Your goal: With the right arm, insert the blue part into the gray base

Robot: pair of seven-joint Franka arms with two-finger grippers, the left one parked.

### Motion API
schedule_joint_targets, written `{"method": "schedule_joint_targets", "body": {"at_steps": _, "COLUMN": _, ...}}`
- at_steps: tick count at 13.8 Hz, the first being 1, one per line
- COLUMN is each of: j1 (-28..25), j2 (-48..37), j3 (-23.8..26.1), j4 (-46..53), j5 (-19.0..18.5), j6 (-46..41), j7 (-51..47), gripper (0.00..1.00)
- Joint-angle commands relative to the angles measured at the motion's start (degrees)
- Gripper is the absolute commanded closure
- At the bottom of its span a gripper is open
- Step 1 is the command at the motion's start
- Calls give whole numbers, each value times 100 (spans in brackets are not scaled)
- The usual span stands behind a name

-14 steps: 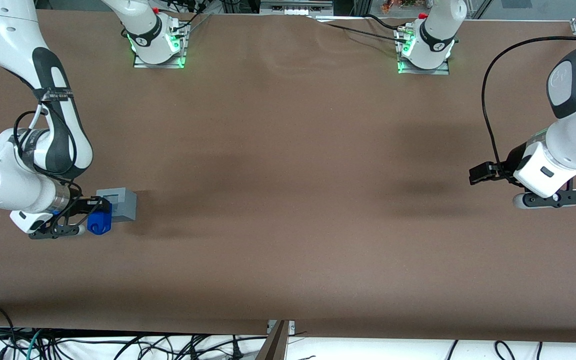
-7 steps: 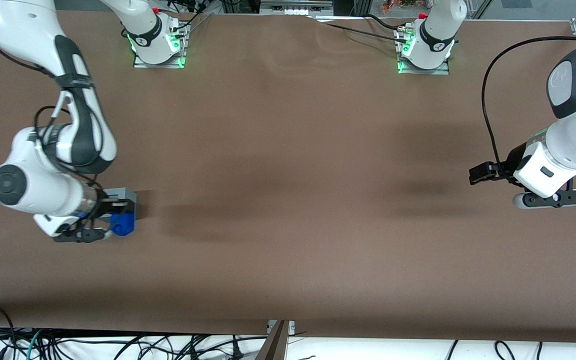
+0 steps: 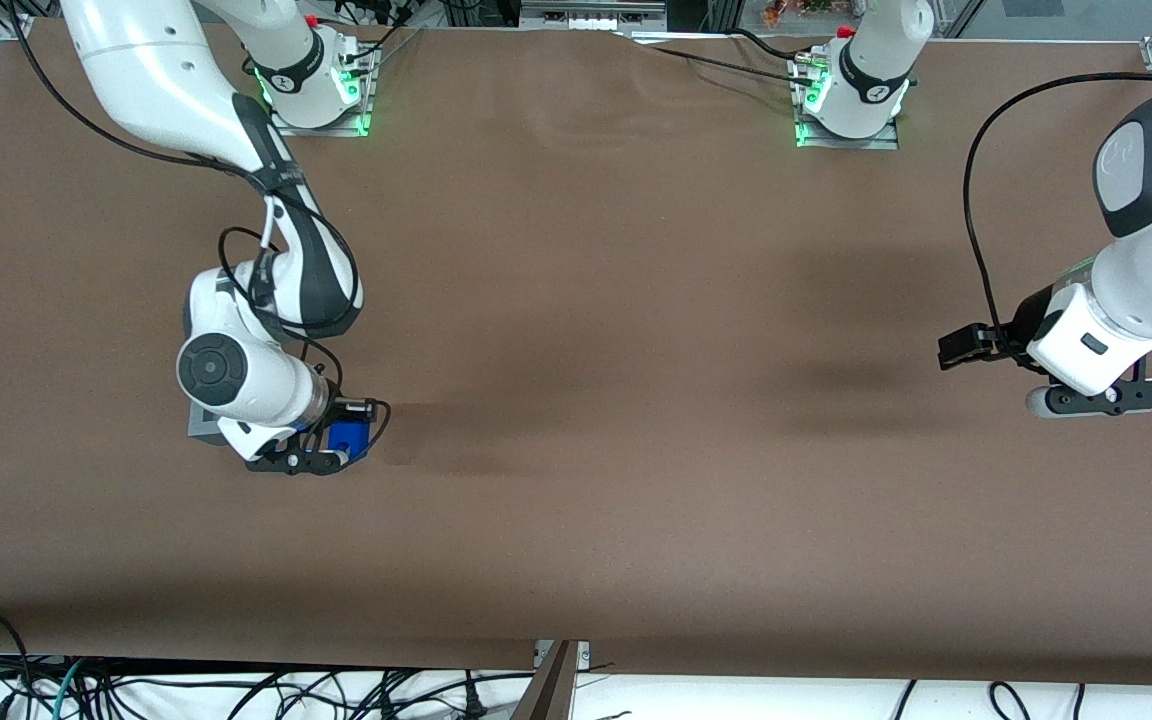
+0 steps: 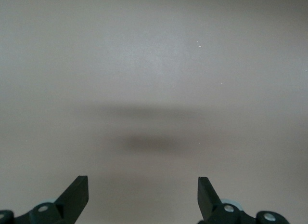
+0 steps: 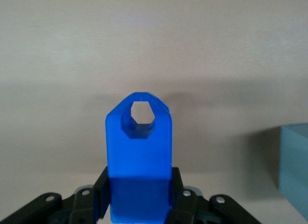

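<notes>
My right arm's gripper is shut on the blue part and holds it just above the brown table. In the right wrist view the blue part sticks out between the black fingers, its hexagonal hole at the tip; the gripper clamps its base. The gray base is mostly hidden under my wrist, with only a corner showing. It sits beside the blue part, toward the working arm's end. An edge of it shows in the right wrist view, apart from the blue part.
The brown table stretches toward the parked arm's end. Two arm mounts with green lights stand at the table's edge farthest from the front camera. Cables hang below the nearest edge.
My arm has swung toward the parked arm's end, carrying the blue part across the gray base. The base stayed put and is now covered by my wrist.
</notes>
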State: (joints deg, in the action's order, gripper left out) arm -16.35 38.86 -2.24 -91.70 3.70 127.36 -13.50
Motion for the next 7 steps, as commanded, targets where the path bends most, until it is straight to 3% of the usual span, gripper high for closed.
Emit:
{"method": "schedule_joint_targets", "body": {"at_steps": 1, "j1": 45, "j2": -28, "j3": -5, "j4": -401, "j5": 61, "j6": 509, "j7": -3, "gripper": 68}}
{"method": "schedule_joint_targets", "body": {"at_steps": 2, "j1": 53, "j2": -28, "j3": -5, "j4": -367, "j5": 61, "j6": 501, "j7": -12, "gripper": 26}}
{"method": "schedule_joint_targets", "body": {"at_steps": 3, "j1": 62, "j2": -63, "j3": -5, "j4": -314, "j5": 61, "j6": 483, "j7": 23, "gripper": 0}}
{"method": "schedule_joint_targets", "body": {"at_steps": 7, "j1": 325, "j2": -300, "j3": -58, "j4": 396, "j5": 70, "j6": -226, "j7": 85, "gripper": 0}}
